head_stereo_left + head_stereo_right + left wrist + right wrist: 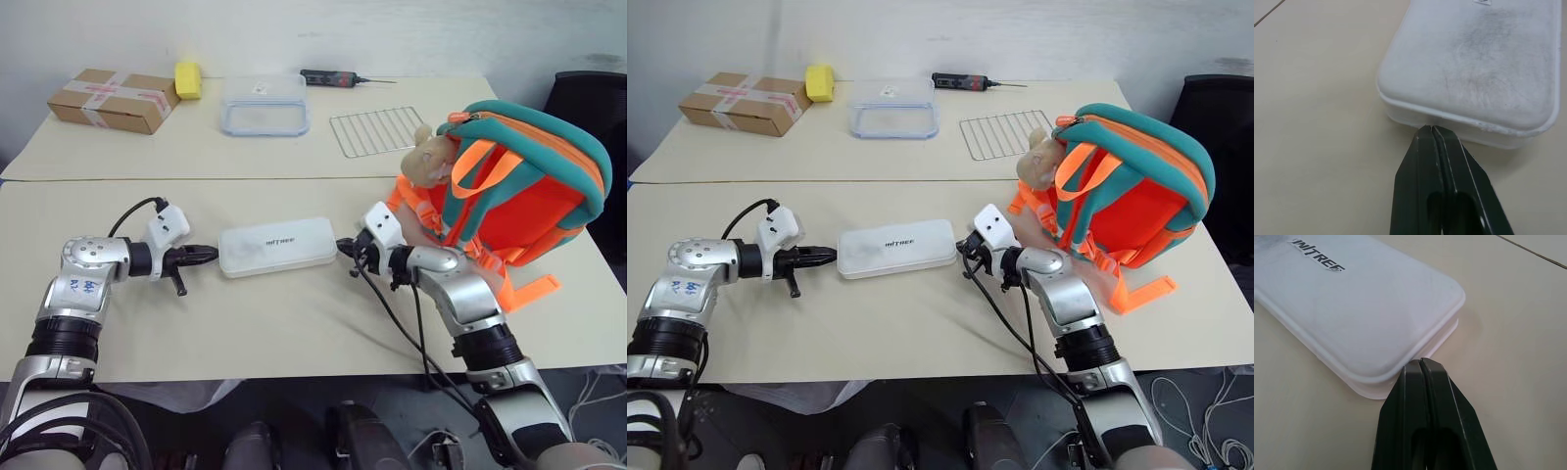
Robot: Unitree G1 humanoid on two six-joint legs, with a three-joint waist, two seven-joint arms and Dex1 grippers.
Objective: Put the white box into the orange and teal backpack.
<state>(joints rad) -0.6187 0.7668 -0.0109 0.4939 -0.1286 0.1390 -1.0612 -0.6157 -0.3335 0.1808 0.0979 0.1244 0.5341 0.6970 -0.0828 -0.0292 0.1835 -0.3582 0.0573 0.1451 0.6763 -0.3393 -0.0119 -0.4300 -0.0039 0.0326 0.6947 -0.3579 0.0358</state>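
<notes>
White box sits pinched endwise between clenched left pincer and right pincer; uneven pressure could squirt it loose.

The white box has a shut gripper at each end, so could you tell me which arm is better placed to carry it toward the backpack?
Probably the right. The right gripper sits at the white box's end nearest the orange and teal backpack; the left gripper is at the far end.

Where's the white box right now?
The white box lies flat on the near table, mid-scene in the head views, between the shut left claw and shut right claw, left of the backpack.
</notes>
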